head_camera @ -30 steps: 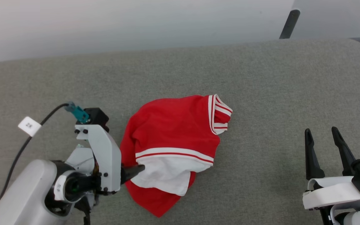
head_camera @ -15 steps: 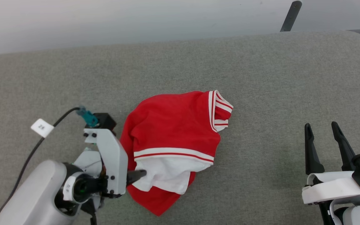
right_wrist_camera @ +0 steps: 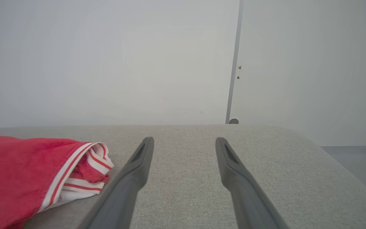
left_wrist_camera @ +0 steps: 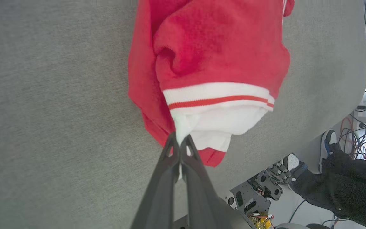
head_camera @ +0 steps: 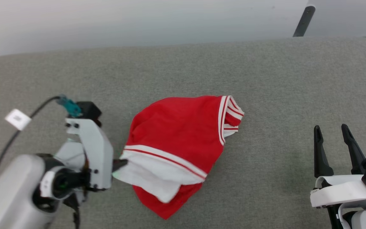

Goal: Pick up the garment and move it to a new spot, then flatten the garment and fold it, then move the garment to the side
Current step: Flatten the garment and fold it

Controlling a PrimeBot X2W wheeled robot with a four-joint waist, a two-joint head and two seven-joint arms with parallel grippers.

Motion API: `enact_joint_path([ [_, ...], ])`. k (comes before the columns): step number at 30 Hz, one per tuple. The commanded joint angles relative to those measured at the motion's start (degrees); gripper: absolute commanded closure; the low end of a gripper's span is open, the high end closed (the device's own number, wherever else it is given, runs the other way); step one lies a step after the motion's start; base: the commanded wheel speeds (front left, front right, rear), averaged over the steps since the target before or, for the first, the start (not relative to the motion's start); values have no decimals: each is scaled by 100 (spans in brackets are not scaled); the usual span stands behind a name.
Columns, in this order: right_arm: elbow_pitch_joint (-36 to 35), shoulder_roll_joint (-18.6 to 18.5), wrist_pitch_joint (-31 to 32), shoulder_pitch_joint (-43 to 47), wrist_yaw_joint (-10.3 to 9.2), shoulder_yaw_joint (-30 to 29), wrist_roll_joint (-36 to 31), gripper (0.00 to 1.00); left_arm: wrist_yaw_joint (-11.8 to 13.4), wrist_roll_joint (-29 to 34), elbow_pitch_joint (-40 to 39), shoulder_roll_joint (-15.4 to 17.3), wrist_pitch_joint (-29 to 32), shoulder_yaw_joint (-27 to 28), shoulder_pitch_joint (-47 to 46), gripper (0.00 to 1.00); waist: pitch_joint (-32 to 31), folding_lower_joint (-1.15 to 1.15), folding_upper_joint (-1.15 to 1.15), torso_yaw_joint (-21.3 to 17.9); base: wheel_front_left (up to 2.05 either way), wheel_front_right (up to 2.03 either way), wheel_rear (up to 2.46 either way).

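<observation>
Left gripper [left_wrist_camera: 179,142]: its 2 dark fingers are pressed together on the edge of the white sleeve [head_camera: 145,179], with a sliver of white cloth caught between the tips in the left wrist view.
Right gripper [head_camera: 330,127]: fingers spread, holding nothing, hovering over bare surface well apart from the cloth.
Garment [head_camera: 183,127]: lies crumpled near the middle of the grey padded surface [head_camera: 265,79], red body on top, white sleeve toward the robot's left, and a striped cuff or collar [head_camera: 230,117] bunched at its right edge.
Just changed: 1 second ago the left fingers stood apart around the sleeve edge; now they have closed on it. The sleeve is drawn out toward the left gripper, and the striped band [head_camera: 167,159], which lay nearly level, now slants. Part of the shift across the head view is camera movement.
Meaning for the task: the pickup grip looks made, so step 1 is under way. The lift and carry to a new spot come next; flattening, folding and moving aside are not yet begun.
Risk: it is a single pinch on 1 sleeve, so the rest will probably hang and drag.
Writing: the white tag [head_camera: 17,119] on the left arm's cable is too blurred to read. No lettering shows on the cloth.
</observation>
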Motion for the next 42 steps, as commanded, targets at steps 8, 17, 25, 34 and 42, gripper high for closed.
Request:
enact_joint_path([
  [8, -23, 13, -25, 97, 0, -43, -47, 0, -10, 267, -281, 743, -33, 300, 98, 100, -83, 0, 0, 155, 0, 0, 0],
  [17, -76, 12, 27, 88, 0, 8, -83, 0, -335, 856, 499, 1436, -489, 360, 225, 100, -50, 0, 0, 149, 0, 0, 0],
  [25, -98, 13, 35, 102, 0, 12, -87, 0, -621, 1200, 1415, 1516, -982, 230, 262, 100, 19, 0, 0, 56, 0, 0, 0],
  [34, -113, 13, 69, 67, 0, 45, -87, 0, -803, 1109, 2511, 1072, -1437, 149, 164, 97, 96, 0, 0, -5, 0, 0, 0],
  [42, -68, 14, 162, 237, 0, 101, -99, 0, -876, 978, 2605, 844, -1678, 206, 74, 0, -201, 0, 0, 159, 0, 0, 0],
])
